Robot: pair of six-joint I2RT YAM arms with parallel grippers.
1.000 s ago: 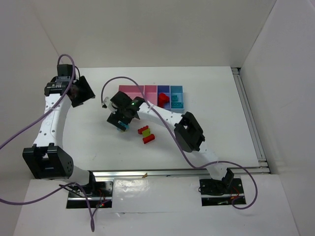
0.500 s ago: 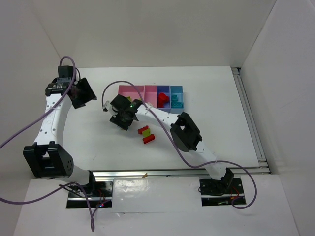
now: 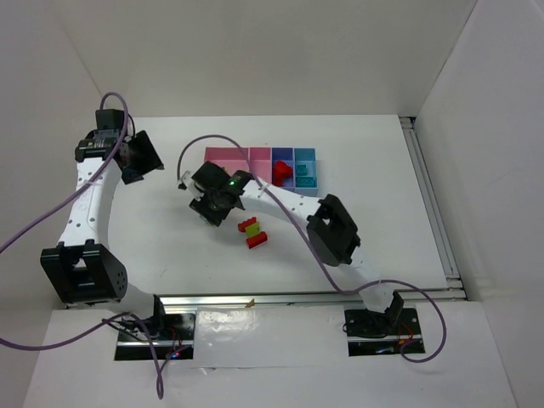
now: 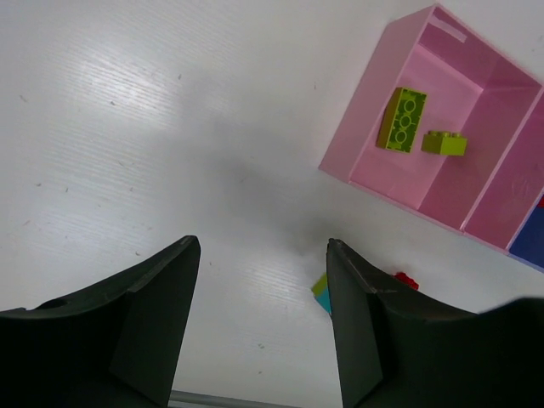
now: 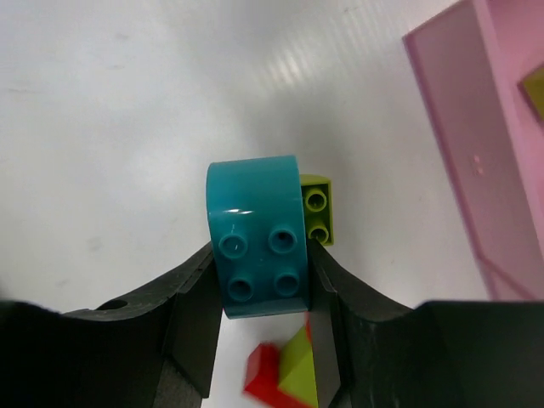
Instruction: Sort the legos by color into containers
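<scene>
Right wrist alone shows gripped teal brick [image 5: 259, 242]

Left pincer [image 4: 262, 255] spread; right pincer [image 5: 260, 259] clamped, seemingly raised.

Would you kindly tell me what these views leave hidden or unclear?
Right wrist view: the teal brick in the right claw covers most of a yellow-green brick; whether they touch is unclear. The pink bin is cut off by the right edge.
Left wrist view: a finger of the left claw hides most of a teal-and-green piece; the dark blue bin is barely in frame.
Top view: the right claw's grip is hidden beneath its wrist.
</scene>
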